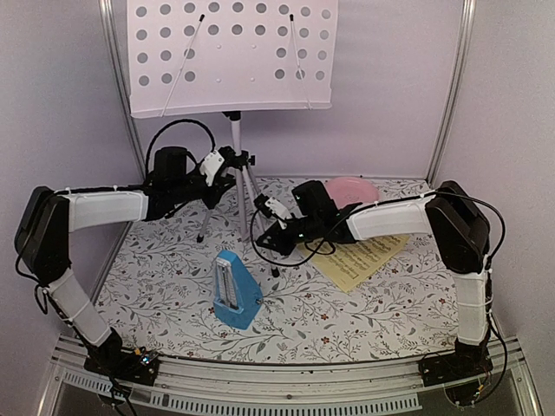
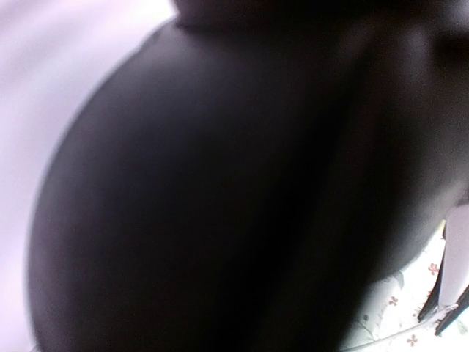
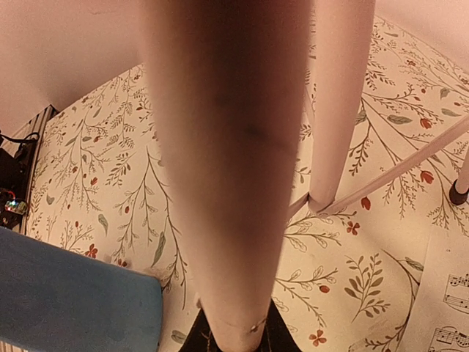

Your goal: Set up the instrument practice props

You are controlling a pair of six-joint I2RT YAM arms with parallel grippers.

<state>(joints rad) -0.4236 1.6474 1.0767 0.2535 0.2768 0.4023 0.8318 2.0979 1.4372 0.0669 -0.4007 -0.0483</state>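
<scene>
The bench (image 1: 156, 277) shows a white leafy floral print, the metronome (image 1: 236, 290) is blue, the sheet of music (image 1: 368, 256) yellow, the plate (image 1: 355, 189) pink, the perforated music stand (image 1: 230, 91) pale.

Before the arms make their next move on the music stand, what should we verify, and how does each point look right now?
1. Music stand upright and bare, ready for sheets: ok.
2. Left gripper grip at the stand's pole: cannot tell; something dark blocks its wrist view.
3. Right gripper hold on the tripod leg: cannot tell; the blurred leg fills its view.
4. Yellow sheet free to lift: not ok; the right arm hangs over part of it.
5. Metronome standing apart from the tripod legs: ok.
</scene>
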